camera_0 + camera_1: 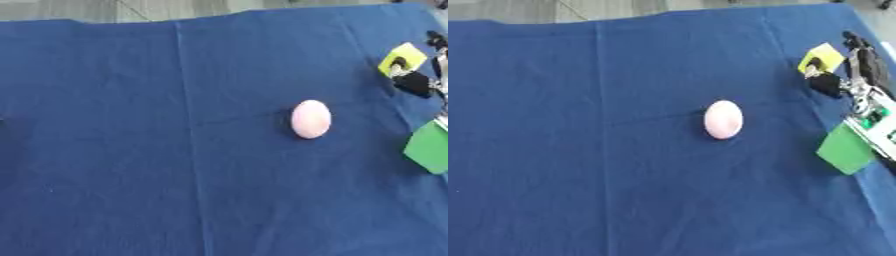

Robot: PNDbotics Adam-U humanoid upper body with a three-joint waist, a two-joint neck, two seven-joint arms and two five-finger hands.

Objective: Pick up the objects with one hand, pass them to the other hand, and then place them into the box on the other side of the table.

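- Pale pink round ball [311,119] lies alone on the blue cloth-covered table [131,150], right of centre; nothing touches it.
- Right hand [866,67], black with silver parts, comes in at the right edge, well apart from the ball. A small yellow block [822,56] sits at its fingertips; cannot tell whether the fingers pinch it or just lie against it, and cannot tell if they are curled or straight.
- Thick green block shows lower on the same arm, near the wrist.
- Left hand not visible in either view.
- No box visible in either view.
- Handling, my guess: ball looks smooth, hard and light, likely to roll on the cloth and slip out of a pinch. Best taken across its middle, thumb on one side, fingers on the other, from above.
- No brands, labels or readable writing anywhere.
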